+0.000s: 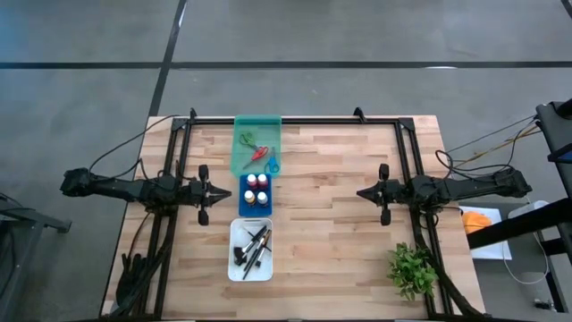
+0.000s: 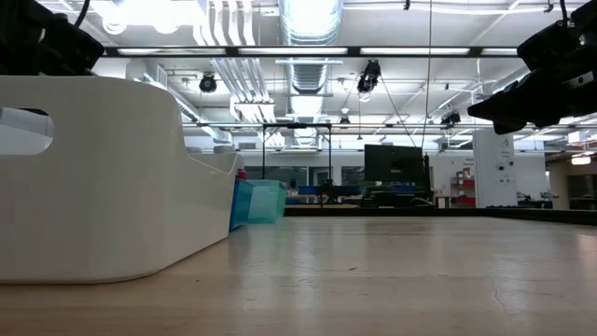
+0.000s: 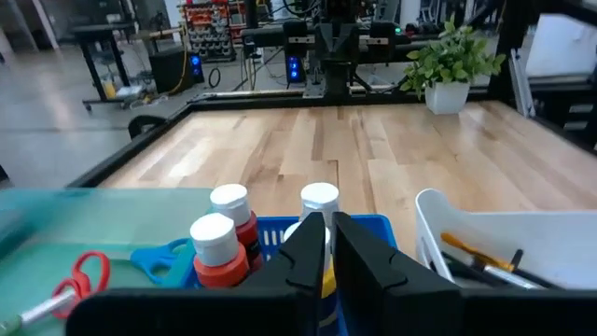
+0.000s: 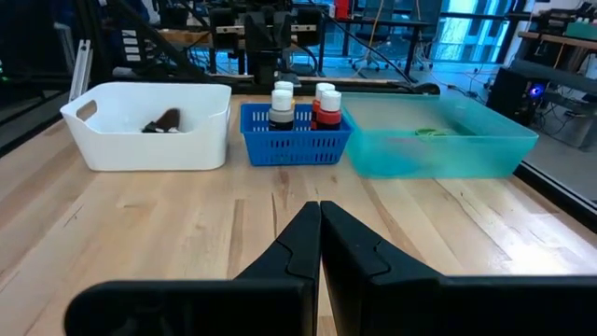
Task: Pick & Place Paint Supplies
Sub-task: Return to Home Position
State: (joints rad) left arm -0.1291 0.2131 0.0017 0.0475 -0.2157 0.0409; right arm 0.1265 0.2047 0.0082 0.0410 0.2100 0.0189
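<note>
Looks like the homing step. Left gripper (image 1: 223,191) just beside the blue basket (image 1: 242,204), right gripper (image 1: 362,192) well apart from it, fingers (image 4: 289,247) of both together, empty. Needs only parking next.

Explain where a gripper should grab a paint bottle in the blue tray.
Probably by the white cap, coming straight down. The bottles stand upright, packed together, and the blue tray walls in their lower bodies; only the tops rise clear.
</note>
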